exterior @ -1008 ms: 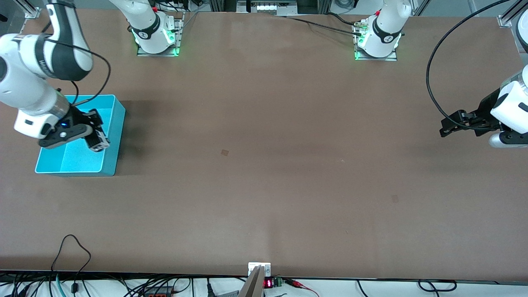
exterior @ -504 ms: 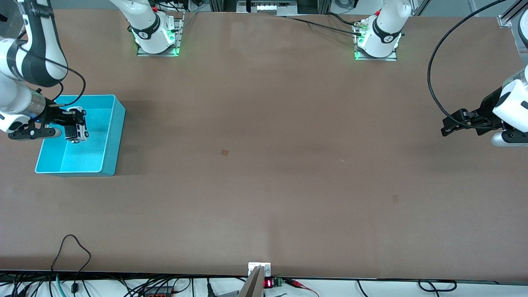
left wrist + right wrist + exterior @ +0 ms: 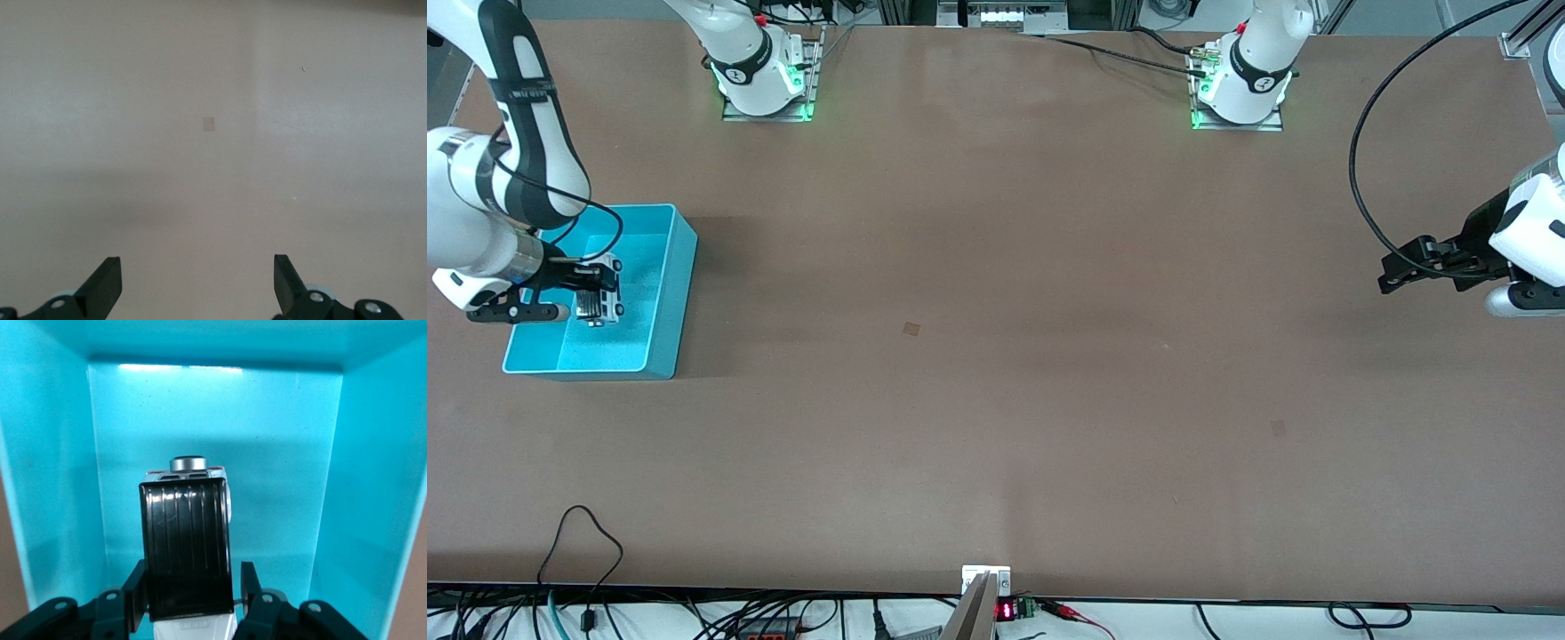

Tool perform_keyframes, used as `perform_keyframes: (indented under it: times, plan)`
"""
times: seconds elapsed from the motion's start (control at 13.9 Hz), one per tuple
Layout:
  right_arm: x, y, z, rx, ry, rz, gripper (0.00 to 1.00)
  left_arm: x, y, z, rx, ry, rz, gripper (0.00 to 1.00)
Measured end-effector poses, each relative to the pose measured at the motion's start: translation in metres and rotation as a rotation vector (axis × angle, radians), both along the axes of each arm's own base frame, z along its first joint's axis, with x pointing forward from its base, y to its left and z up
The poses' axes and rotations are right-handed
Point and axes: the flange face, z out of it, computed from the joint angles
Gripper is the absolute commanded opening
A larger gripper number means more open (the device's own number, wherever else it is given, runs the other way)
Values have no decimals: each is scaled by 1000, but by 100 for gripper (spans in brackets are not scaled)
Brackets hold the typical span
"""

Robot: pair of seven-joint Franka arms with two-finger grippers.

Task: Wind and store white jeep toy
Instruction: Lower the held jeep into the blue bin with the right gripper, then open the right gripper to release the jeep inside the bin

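Note:
The white jeep toy (image 3: 598, 305), white with a black roof, sits between the fingers of my right gripper (image 3: 596, 300), which is shut on it. The gripper holds it low inside the turquoise bin (image 3: 679, 283), over the bin's floor. In the right wrist view the jeep's black roof (image 3: 187, 547) fills the space between the two fingers, my right gripper (image 3: 193, 597) is round it, and the bin's walls (image 3: 357, 487) stand on all sides. My left gripper (image 3: 1392, 271) hangs open and empty over bare table at the left arm's end; it waits. It also shows in the left wrist view (image 3: 197, 287).
The bin stands at the right arm's end of the table. A small square mark (image 3: 911, 328) lies on the brown tabletop near the middle. Cables run along the table edge nearest the front camera.
My right gripper has carried the jeep from the bin's rim across the bin toward the right arm's end, then lower into the bin. The left arm has barely moved.

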Motion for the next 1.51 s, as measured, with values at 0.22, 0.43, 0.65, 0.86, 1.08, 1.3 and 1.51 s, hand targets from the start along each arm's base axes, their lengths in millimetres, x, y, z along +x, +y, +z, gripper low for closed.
perform_keyframes:
  times: [0.22, 0.43, 0.65, 0.86, 1.08, 1.3, 1.51]
  plan:
    - [1, -2, -16, -2, 3, -1, 0, -1, 0, -1, 0, 7, 0, 100]
    - [1, -2, -29, -9, 10, -12, 0, -1, 0, -1, 0, 11, 0, 100]
    - [1, -3, -36, -29, 16, -24, 0, -1, 0, -1, 0, 12, 0, 100]
    - [-1, -2, -42, -31, 6, -24, 1, -1, 0, -1, 0, 12, 0, 100]
    - [-14, 2, -60, -26, 8, -21, 1, -1, -1, -1, 0, 12, -2, 100]
    - [-23, 5, -68, -19, 29, -21, 1, -1, -2, -1, 0, 12, -4, 100]
    - [-30, 7, -71, -13, 43, -21, 2, -1, -2, -1, 0, 12, -4, 100]
